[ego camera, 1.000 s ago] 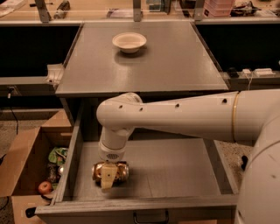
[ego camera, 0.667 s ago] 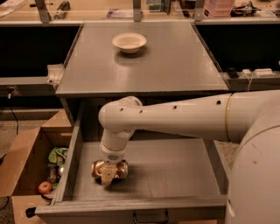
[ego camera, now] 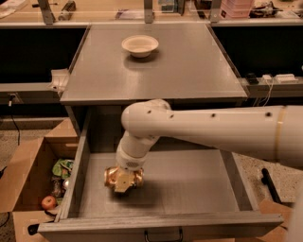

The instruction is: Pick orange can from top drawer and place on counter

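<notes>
A pale tan shelf (ego camera: 104, 13) with blurred clutter runs along the back. In front of it stands a grey cabinet whose flat, matte, rectangular top serves as the table (ego camera: 189, 75). A shallow, round, cream bowl (ego camera: 139, 46) sits near the table's far edge, left of centre.

Below the table the top drawer (ego camera: 199, 189) is pulled fully out: a deep grey box with tall, straight side walls, a smooth floor and a small dark handle (ego camera: 163, 235) on its front face.

A thick, smooth white arm (ego camera: 213, 130) comes in from the right, bends at a rounded elbow and drops into the drawer's left half. At its end the claw (ego camera: 124, 180) is closed across the middle of the orange can (ego camera: 110, 177). The can lies on its side, its shiny golden-orange ends sticking out on either side of the pale fingers (ego camera: 122, 183), with a soft shadow under it. Whether the can touches the drawer floor cannot be told.

Left of the drawer, on speckled flooring, a brown cardboard box (ego camera: 23, 170) stands open. It holds a small red apple (ego camera: 48, 202) and something crumpled and green (ego camera: 61, 168).
</notes>
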Controlling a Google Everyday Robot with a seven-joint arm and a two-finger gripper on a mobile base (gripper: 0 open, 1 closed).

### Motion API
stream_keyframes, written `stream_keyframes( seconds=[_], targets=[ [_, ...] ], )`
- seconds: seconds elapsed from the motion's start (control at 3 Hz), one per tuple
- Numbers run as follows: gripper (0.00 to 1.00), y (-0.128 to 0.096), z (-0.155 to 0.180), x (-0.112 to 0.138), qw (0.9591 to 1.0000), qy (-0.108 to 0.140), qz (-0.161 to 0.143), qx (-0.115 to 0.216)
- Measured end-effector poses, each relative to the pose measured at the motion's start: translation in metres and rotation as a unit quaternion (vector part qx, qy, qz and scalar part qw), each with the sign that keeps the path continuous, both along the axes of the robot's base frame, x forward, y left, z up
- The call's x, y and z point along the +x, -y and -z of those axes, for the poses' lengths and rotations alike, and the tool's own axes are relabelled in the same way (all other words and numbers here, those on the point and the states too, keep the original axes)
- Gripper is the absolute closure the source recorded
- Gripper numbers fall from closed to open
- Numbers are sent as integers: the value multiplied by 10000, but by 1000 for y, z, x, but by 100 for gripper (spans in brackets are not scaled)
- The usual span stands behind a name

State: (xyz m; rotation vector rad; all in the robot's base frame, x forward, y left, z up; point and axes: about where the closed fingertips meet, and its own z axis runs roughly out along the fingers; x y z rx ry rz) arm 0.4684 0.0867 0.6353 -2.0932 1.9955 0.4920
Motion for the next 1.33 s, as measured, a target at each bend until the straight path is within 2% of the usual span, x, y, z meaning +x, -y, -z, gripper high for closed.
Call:
stream_keyframes(
  seconds=[0.33,0.67,1.0,1.33],
  targets=[
    [100,26,-78,15,9940,634,262,849],
    [100,95,-146,38,9807,1273,647,1333],
    [100,94,-146,38,9808,1272,646,1333],
    [100,102,-174,58,9736,1454,981,1459]
  ],
)
